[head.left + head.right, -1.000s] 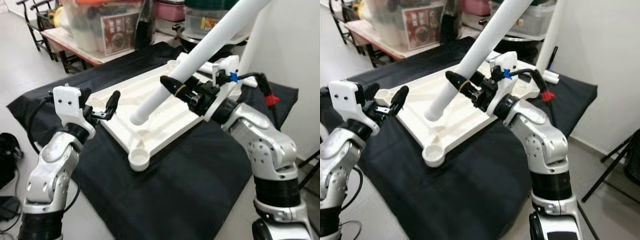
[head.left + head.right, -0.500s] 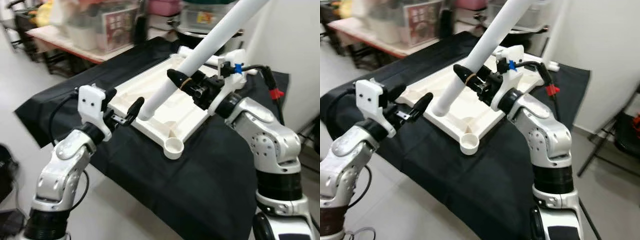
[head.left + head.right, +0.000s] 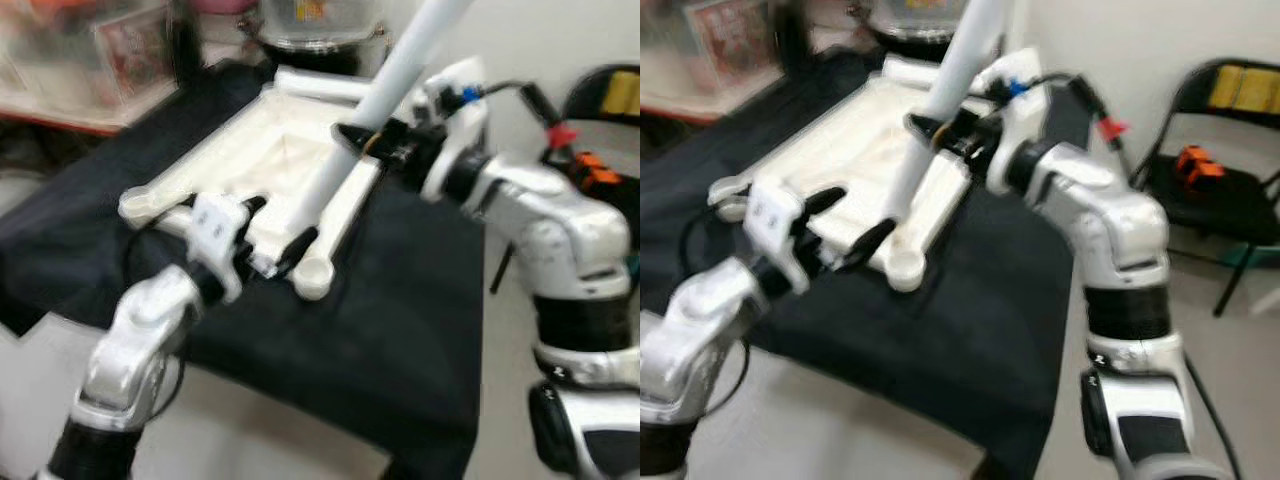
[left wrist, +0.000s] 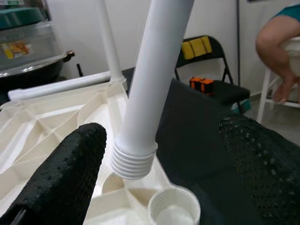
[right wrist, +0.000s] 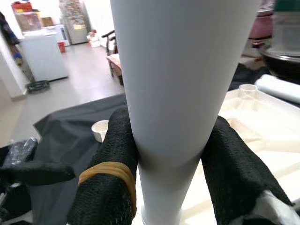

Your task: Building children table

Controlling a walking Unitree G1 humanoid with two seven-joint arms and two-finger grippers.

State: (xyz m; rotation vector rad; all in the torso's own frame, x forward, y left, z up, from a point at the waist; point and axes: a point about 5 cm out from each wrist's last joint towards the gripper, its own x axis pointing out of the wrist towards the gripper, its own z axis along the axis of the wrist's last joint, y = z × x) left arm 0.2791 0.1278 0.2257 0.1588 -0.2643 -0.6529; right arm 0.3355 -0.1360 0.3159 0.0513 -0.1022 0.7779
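A: While the head views are blurred, the main facts read. White table leg [image 3: 385, 105] slanted, clamped between the fingers of the right gripper [image 3: 362, 143], grip set above its lower end. Threaded end [image 4: 134, 161] hangs just above the corner socket [image 4: 174, 213] of the upturned table panel [image 3: 250, 165], not yet in it.

B: Left side?

A: Left gripper [image 3: 275, 235] with fingers spread wide apart, holding nothing, near that same corner. In its wrist view the leg tip sits between the two pads [image 4: 61, 183]. Panel lies on a black cloth [image 3: 400, 300] over the tabletop. A second leg [image 4: 61, 86] lies along the far edge.

B: Risks from here?

A: My judgement: the leg is tilted, so the thread could meet the socket rim crooked and cross-thread or jam. Tip also looks offset toward the panel's inside, so a push down might land on a rib instead. Panel is unrestrained on cloth; side force could slide it. A long leg held near one end may twist in the grip.

B: Surroundings?

A: Folding chair [image 3: 1230, 150] to the right, a person's leg [image 4: 276, 51] beyond.
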